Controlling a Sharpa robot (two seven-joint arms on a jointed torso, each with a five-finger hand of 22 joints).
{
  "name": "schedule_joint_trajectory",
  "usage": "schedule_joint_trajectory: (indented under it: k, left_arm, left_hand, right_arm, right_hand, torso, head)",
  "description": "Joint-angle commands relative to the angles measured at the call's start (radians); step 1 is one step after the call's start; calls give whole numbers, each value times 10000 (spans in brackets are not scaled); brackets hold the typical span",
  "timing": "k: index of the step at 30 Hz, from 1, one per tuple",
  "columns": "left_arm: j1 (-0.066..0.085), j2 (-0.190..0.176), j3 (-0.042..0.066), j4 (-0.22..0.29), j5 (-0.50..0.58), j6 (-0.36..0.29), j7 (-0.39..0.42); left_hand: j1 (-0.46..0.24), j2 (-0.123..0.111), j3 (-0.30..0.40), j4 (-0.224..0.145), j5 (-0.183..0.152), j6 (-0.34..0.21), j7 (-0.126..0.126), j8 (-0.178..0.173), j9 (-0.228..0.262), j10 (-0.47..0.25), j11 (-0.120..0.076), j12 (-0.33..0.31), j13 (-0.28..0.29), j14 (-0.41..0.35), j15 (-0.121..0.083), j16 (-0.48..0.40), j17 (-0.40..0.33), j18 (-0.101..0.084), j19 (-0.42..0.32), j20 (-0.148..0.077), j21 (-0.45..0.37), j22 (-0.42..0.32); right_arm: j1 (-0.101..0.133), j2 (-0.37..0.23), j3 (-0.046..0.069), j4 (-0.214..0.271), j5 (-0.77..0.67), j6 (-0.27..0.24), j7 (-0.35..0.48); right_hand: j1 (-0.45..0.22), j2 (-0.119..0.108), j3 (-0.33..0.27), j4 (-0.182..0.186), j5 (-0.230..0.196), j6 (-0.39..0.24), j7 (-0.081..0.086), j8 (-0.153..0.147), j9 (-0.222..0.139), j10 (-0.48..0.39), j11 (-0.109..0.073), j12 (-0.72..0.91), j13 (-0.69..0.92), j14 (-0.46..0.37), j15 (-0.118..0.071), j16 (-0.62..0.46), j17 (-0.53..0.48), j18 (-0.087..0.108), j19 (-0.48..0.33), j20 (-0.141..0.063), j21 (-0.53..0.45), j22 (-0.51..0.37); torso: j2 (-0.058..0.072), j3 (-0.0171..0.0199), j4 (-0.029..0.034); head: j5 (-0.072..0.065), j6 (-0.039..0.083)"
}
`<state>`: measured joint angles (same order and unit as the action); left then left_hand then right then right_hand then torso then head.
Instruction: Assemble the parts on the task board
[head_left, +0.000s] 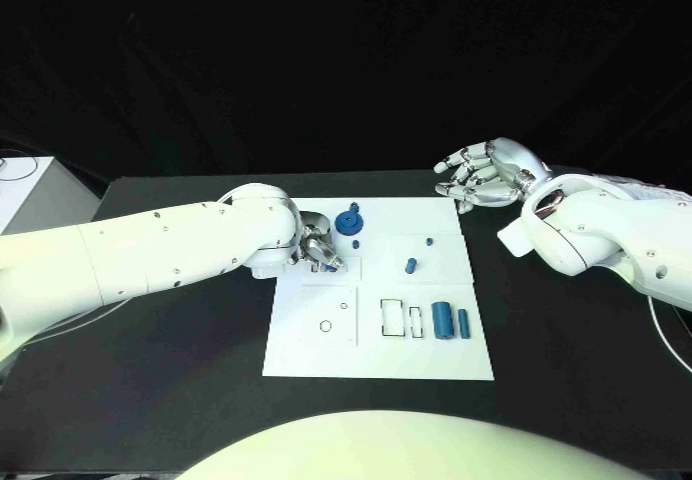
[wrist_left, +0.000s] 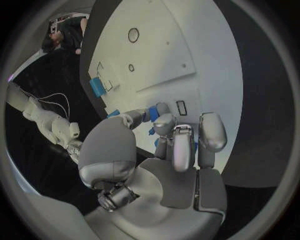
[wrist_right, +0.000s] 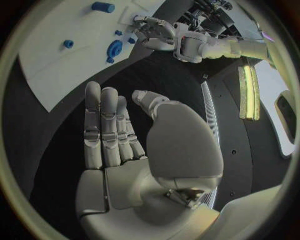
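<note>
While the white rectangular task board lies mid-table, a small blue part is pinched by the silver left hand at the board's left edge, beside a round blue gear-like part, two blue cylinders set nearer the robot, silver right hand held empty, fingers apart, off the far right corner.

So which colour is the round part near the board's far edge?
Blue; the round part shows best in the head view.

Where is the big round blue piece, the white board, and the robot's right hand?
round blue piece (head_left: 351, 221), head view, its top.
white board (head_left: 382, 360), head view, bare near edge.
right hand (head_left: 483, 173), head view, its middle.
</note>
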<state>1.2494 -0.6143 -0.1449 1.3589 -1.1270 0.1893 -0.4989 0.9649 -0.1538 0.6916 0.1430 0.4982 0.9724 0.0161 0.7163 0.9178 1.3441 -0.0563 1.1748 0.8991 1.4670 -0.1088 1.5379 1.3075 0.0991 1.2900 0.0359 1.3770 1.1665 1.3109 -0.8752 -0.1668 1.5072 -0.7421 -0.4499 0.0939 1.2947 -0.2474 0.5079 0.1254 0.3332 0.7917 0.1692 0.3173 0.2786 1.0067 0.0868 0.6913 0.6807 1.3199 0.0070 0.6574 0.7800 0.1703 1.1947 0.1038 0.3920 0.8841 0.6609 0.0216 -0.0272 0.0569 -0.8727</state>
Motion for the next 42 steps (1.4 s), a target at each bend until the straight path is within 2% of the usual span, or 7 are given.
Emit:
schedule_joint_trajectory:
  k: [1,24,27,33,42]
  left_arm:
    - [-195,-30,-157,-36,-47,984,-262]
    - [-194,-38,-161,-133,-172,1256,-338]
    - [-194,-26,-161,-146,-179,1250,-341]
    - [-194,8,-161,-167,-168,1263,-340]
    - [-194,44,-162,-208,-138,1277,-332]
  left_hand:
    - [325,350,1752,-1704,28,10,-37,-20,1,18,-1,44,11,877,40,35,2000,-116,85,-19,47,16]
    - [231,435,1763,-1675,-38,59,-39,4,-5,86,-2,100,76,840,35,-35,1846,-171,270,-36,183,284]
    - [143,495,1744,-1634,-114,99,-54,28,-6,124,-12,120,94,844,25,-30,1858,-176,292,-50,198,309]
    - [-23,594,1639,-1609,-539,163,-103,68,-16,200,-53,177,176,855,-9,-10,1896,-186,324,-69,209,349]
    - [-31,567,1622,-1697,-566,278,-152,100,-28,263,-90,220,242,887,-29,49,2021,-199,360,-69,230,402]
  right_arm:
    - [-3,-4,5,4,-57,57,67]
    - [-15,-13,5,-14,-53,55,82]
    - [-17,-17,5,-12,-53,54,83]
    - [-18,-25,5,-13,-52,56,79]
    - [-19,-42,5,-18,-53,73,68]
  right_hand:
    - [42,16,1,-46,39,14,84,42,0,-82,21,-39,-14,-56,19,-31,16,104,-9,60,-33,-10]
    - [-7,44,-25,-42,50,-9,89,71,2,-98,27,-7,-57,-37,27,-109,80,106,13,72,-98,-59]
    - [-7,44,-25,-42,50,-9,89,71,2,-98,27,-7,-57,-37,27,-109,80,106,13,72,-98,-59]
    - [-7,44,-25,-42,50,-9,89,71,2,-98,27,-7,-57,-37,27,-109,80,106,13,72,-98,-59]
    - [-7,44,-25,-42,50,-9,89,71,2,-98,27,-7,-57,-37,27,-109,80,106,13,72,-98,-59]
  torso:
    - [-3,0,1]
    - [4,2,-2]
    - [-2,1,-6]
    - [-3,4,-7]
    - [-6,3,-5]
  head:
    - [0,1]
    - [1,1]
    - [2,1]
    - [2,1]
    - [2,1]
